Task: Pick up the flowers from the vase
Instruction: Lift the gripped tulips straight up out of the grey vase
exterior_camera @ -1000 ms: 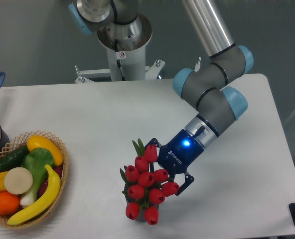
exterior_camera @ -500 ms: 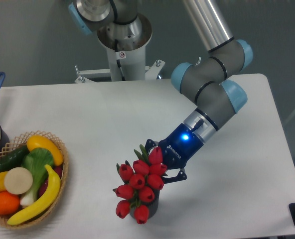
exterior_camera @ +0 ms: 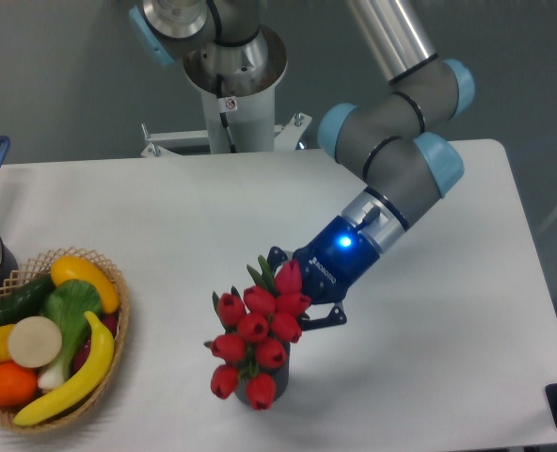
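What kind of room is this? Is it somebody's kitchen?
Probably a robot lab, not a kitchen. A robot arm is bolted beside a plain white table, its pincer at red flowers, with a basket of toy food nearby.

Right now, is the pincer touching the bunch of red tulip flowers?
Touching. The fixed camera shows the pincer closed into the bunch of red tulip flowers, buds pressed against its fingers with no gap.
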